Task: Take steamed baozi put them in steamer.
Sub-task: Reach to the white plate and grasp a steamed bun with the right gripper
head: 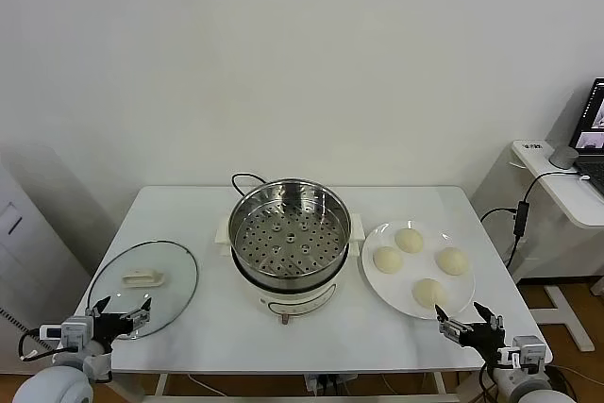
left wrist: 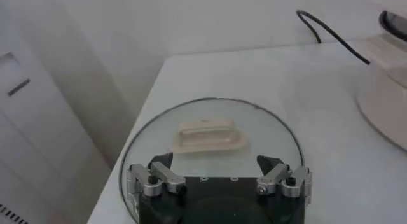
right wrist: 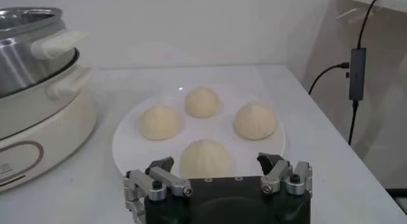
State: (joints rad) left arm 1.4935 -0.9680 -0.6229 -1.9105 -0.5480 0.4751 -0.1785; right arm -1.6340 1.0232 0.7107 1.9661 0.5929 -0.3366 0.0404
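While both arms waited low at the near edge of the white surface (head: 311, 346), the right pincer (head: 469, 325) stood with fingers apart, the four round cream-white baozi (right wrist: 205, 158) on the flat white plate (right wrist: 127, 142) just ahead of it. The shiny steel steamer (head: 290, 233) sat empty beyond, toward the left pincer (head: 121, 316), also apart, by the round glass lid (left wrist: 267, 126). Judged soft, light, easily dented: grip nearest bun low across its sides, gently.
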